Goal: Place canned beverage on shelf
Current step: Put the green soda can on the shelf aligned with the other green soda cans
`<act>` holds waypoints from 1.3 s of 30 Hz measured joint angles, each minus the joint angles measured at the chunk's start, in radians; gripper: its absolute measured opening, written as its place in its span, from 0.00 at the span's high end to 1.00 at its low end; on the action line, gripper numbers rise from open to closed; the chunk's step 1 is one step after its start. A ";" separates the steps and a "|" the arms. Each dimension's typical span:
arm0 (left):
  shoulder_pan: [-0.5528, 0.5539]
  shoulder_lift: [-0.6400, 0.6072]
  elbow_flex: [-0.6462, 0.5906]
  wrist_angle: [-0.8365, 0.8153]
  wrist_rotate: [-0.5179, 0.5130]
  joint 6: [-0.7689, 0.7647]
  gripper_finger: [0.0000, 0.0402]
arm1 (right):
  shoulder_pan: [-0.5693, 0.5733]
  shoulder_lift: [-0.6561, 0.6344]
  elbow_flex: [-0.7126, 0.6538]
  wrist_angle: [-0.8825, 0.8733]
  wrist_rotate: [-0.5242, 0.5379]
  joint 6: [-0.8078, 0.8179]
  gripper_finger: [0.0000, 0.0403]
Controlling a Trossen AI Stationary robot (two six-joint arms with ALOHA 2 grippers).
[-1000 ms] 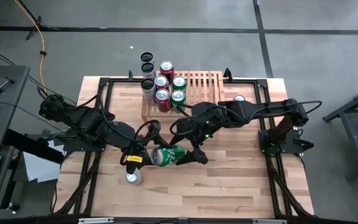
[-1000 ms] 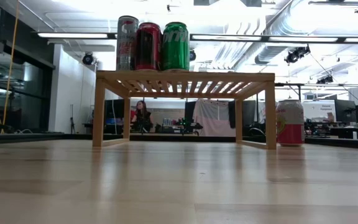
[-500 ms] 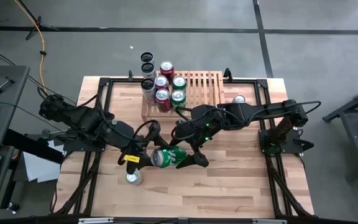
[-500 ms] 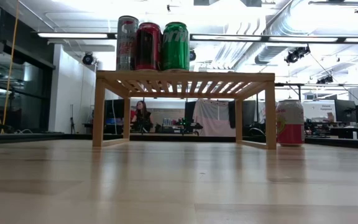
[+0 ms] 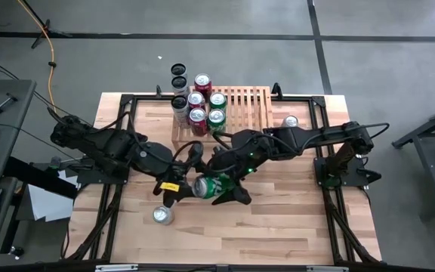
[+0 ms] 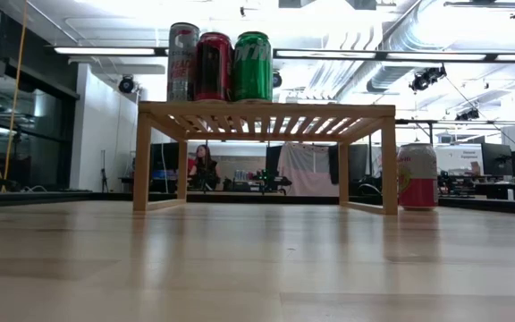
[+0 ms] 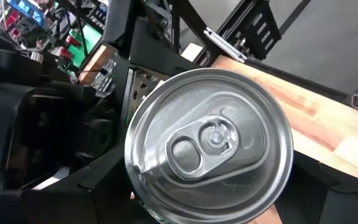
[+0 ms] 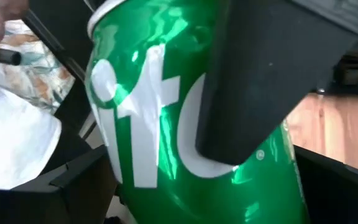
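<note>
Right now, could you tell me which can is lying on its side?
The green can held in the left tool at mid-table; every other can stands upright.

**Colours and Patterns**

The held can [image 5: 213, 187] is glossy green with white lettering [image 8: 160, 124]; its lid [image 7: 209, 144] is plain silver. Both arms are black; the left gripper [image 5: 174, 186] carries a yellow label. The shelf [image 5: 236, 108] is pale natural wood with a slatted top. On it stand three red cans [image 5: 197, 116], two green cans [image 5: 217, 100] and three silver-grey cans [image 6: 182, 61]. The table [image 5: 278, 219] is light wood in butcher-block strips. A pink-and-white can [image 6: 417, 176] stands on it beside the shelf. The floor is grey.
</note>
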 joint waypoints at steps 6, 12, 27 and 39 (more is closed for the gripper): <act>-0.001 -0.005 0.000 -0.002 0.013 -0.030 0.29 | -0.001 0.000 0.001 0.003 -0.018 0.004 0.05; -0.001 -0.005 0.001 -0.017 0.022 -0.045 0.29 | -0.003 0.001 0.001 -0.001 -0.038 0.031 0.22; 0.000 -0.015 0.001 -0.102 -0.047 -0.259 0.11 | -0.024 -0.048 0.000 -0.158 -0.073 0.027 0.27; 0.009 -0.105 -0.060 -0.311 -0.070 -0.793 0.10 | 0.002 -0.223 -0.154 -0.531 0.185 0.061 0.27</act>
